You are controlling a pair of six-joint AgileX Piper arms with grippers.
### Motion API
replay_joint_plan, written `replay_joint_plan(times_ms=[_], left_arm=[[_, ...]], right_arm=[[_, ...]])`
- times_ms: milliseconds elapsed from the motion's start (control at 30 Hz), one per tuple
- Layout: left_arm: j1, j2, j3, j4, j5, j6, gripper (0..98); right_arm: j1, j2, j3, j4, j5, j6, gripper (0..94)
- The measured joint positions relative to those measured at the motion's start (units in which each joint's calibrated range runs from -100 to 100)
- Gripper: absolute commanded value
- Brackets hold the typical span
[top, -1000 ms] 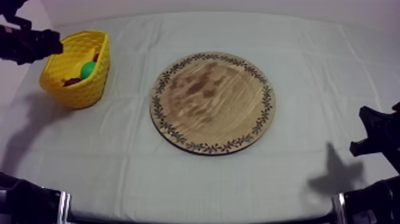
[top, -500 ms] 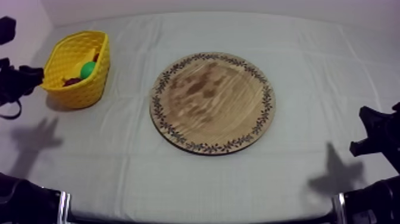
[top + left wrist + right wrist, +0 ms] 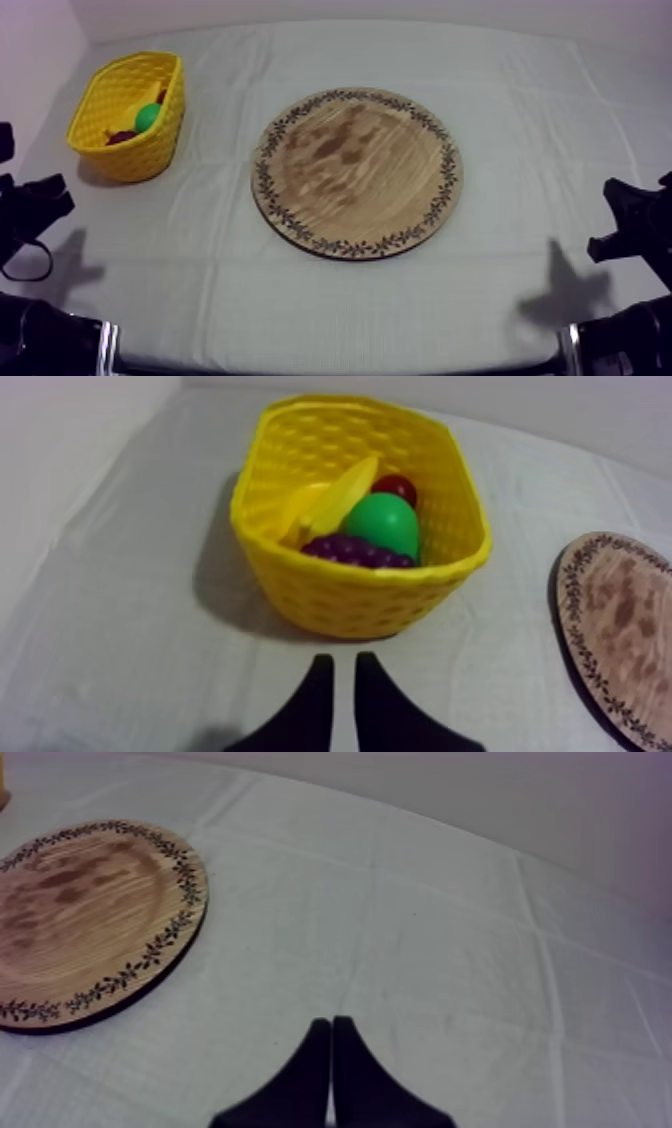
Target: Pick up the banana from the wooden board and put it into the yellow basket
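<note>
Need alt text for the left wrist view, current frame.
A yellow basket on the grey-white cloth holds a banana, a green pear, a bunch of grapes and a small red fruit. The left end effector, nearly closed and empty, points at the basket; the wooden board lies nearby.

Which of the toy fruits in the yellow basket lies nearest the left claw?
The purple bunch of grapes: it lies against the wall of the yellow basket facing the left claw, while the pear, banana and small red fruit sit behind it.
</note>
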Motion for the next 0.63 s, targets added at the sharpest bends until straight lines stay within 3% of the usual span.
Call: replay_joint_plan(times_ms=[300,633], left_arm=[[-1.05,-11.18,4.19,-1.42,2.02,-0.50,0.1],[-2.36,-19.23,5.85,-1.16,0.71,5.54,0.1]], right_arm=[[0.00,0.00,0.00,0.00,-0.10,0.00,0.3],[0.00,0.00,0.00,0.00,-0.10,0.00,0.3]])
